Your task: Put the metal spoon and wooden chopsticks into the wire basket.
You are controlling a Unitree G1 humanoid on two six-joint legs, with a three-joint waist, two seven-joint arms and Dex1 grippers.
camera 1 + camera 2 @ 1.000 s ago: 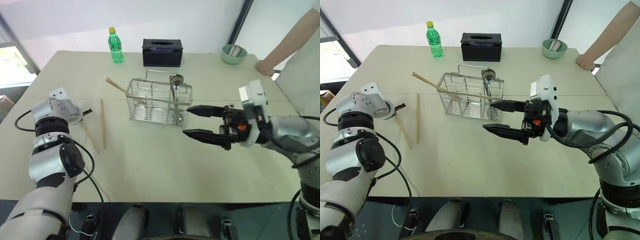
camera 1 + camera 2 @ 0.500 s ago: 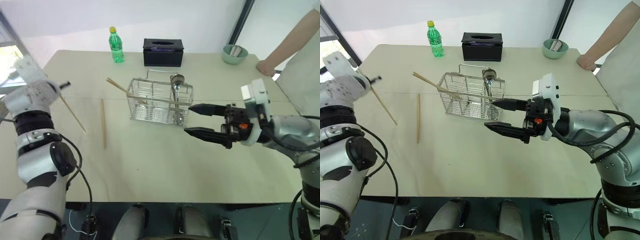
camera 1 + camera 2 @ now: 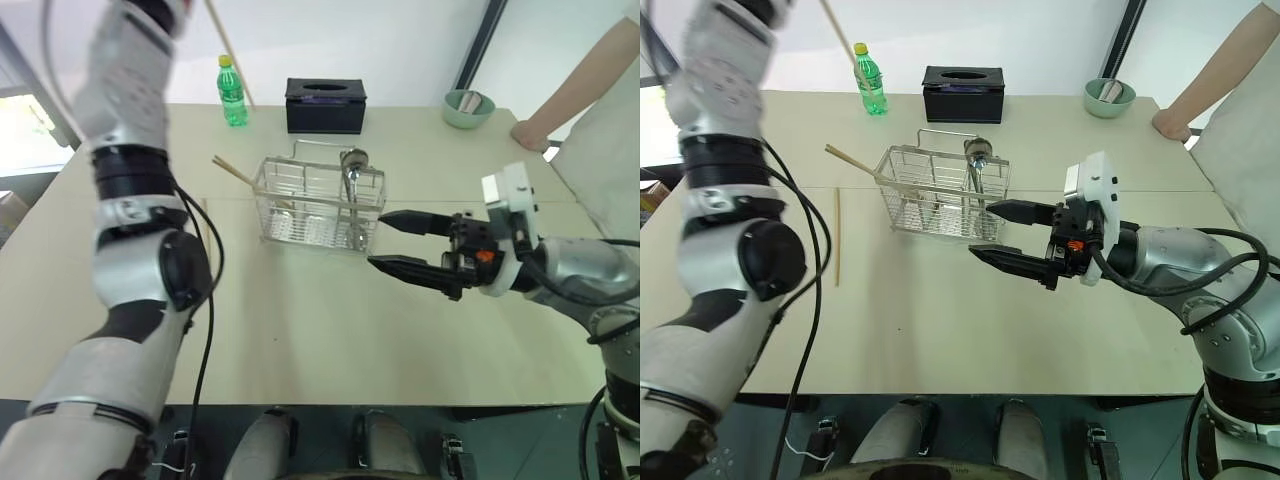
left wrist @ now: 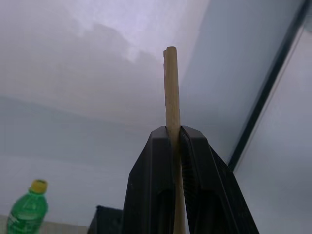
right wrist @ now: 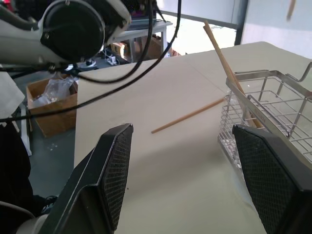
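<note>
The wire basket (image 3: 300, 192) stands mid-table with the metal spoon (image 3: 351, 163) upright in its right end. One of the wooden chopsticks (image 3: 233, 172) leans out over the basket's left rim. Another chopstick (image 3: 836, 245) lies flat on the table left of the basket. My left arm is raised high, and in the left wrist view my left gripper (image 4: 174, 134) is shut on a third chopstick (image 4: 170, 92), whose lower end hangs over the table's back (image 3: 232, 55). My right gripper (image 3: 393, 241) hovers open just right of the basket, holding nothing.
A green bottle (image 3: 231, 92), a black tissue box (image 3: 325, 105) and a green bowl (image 3: 467, 107) stand along the table's far edge. A person (image 3: 595, 85) leans a hand on the far right corner. A cardboard box (image 5: 51, 109) sits on the floor beyond the table's left side.
My left arm has swung up from table height to above the view's top edge, carrying the chopstick with it. The right arm, basket and other chopsticks have not moved.
</note>
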